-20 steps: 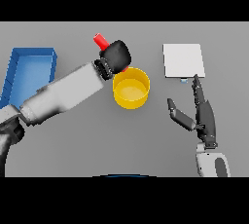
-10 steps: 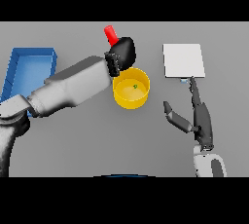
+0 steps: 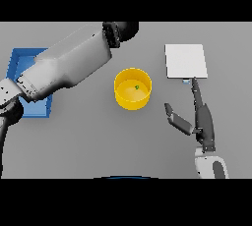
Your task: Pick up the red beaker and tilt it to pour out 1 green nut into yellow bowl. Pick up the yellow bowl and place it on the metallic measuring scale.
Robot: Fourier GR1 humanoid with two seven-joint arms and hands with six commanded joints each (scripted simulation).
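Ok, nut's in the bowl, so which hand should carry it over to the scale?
Right. The right hand is open to the right of the yellow bowl, just in front of the metallic scale. The left hand is up at the far edge, away from both.

We see a plain grey bench (image 3: 88, 141) filling the whole view, its surface smooth and matte, without seams or marks. Light falls evenly across it, leaving only faint, soft shadows. A blue tray (image 3: 19, 65) sits near its left edge. No walls, floor or windows show.
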